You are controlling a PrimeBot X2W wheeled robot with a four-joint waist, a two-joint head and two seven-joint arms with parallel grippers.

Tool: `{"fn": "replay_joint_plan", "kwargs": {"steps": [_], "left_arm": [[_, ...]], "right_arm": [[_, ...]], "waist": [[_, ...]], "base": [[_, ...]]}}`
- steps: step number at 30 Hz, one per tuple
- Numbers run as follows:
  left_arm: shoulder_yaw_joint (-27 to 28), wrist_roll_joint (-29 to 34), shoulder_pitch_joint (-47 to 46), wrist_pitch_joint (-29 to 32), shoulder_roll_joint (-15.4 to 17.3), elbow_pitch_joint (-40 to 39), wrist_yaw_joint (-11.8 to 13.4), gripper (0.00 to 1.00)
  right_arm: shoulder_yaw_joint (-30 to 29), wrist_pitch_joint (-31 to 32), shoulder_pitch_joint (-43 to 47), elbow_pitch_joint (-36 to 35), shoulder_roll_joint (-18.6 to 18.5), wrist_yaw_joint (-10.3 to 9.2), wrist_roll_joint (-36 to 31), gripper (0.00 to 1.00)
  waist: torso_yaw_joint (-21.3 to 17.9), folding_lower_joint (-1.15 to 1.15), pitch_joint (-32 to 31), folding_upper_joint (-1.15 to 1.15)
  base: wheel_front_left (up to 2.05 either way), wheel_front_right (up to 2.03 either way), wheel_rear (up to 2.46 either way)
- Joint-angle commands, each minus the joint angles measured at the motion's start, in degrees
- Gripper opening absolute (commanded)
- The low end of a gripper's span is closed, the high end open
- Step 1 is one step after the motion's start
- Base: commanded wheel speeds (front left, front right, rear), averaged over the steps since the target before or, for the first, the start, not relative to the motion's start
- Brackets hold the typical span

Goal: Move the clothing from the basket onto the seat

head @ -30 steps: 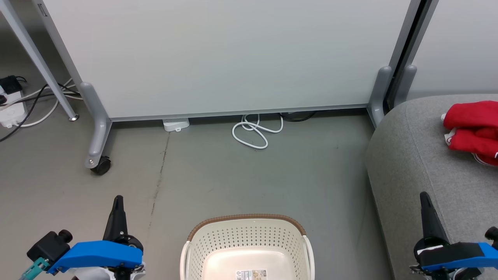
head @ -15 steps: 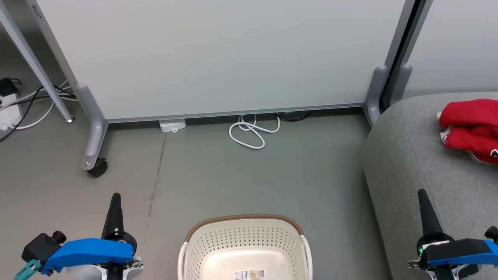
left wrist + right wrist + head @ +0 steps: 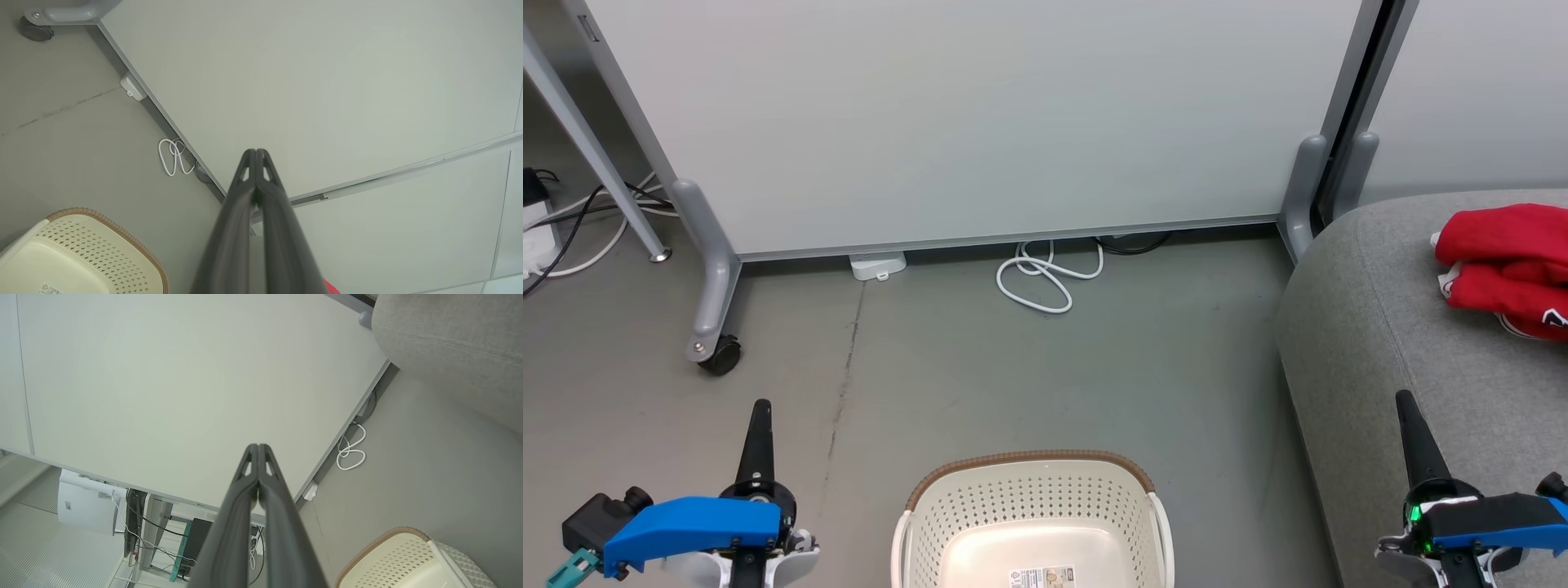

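Red clothing (image 3: 1499, 261) bunched on grey seat (image 3: 1372, 343); basket (image 3: 1029, 458) seemingly empty; left gripper (image 3: 760, 412), right gripper (image 3: 1405, 404) closed, holding nothing.

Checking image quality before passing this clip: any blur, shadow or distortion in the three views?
Head view: sharp, evenly lit, faint shadow beside the seat. Left wrist view: left pincer blurs toward the bottom edge; partition rail bows. Right wrist view: right pincer blurs likewise; basket is crisp.
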Motion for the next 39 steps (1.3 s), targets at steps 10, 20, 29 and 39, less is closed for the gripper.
{"fn": "replay_joint_plan", "kwargs": {"steps": [10, 20, 29, 39], "left_arm": [[1.27, -6.37, -1.53, 1.62, -0.16, -0.76, -0.7, 0.0], [2.01, -11.17, -1.77, 2.88, -0.35, -0.87, -1.02, 0.0], [2.71, -15.18, -2.0, 3.86, -0.54, -0.95, -1.35, 0.0], [3.28, -18.96, -2.09, 4.82, -0.69, -1.05, -1.53, 0.0]], "right_arm": [[0.17, 1.67, -1.75, 0.01, -0.4, 0.03, 6.56, 0.0], [0.23, 2.93, -2.2, 0.27, -0.42, 0.04, 11.35, 0.0], [0.3, 3.96, -2.44, 0.5, -0.43, 0.04, 15.39, 0.0], [0.35, 4.9, -2.83, 0.72, -0.44, 0.04, 19.17, 0.0]], "waist": [[-0.55, 0.0, -0.01, 0.0], [-1.06, 0.0, -0.02, 0.0], [-1.51, 0.0, -0.03, 0.0], [-1.96, 0.0, -0.04, 0.0]], "base": [[0.0, 0.0, 0.0], [0.0, 0.0, 0.0], [0.0, 0.0, 0.0], [0.0, 0.0, 0.0]]}}
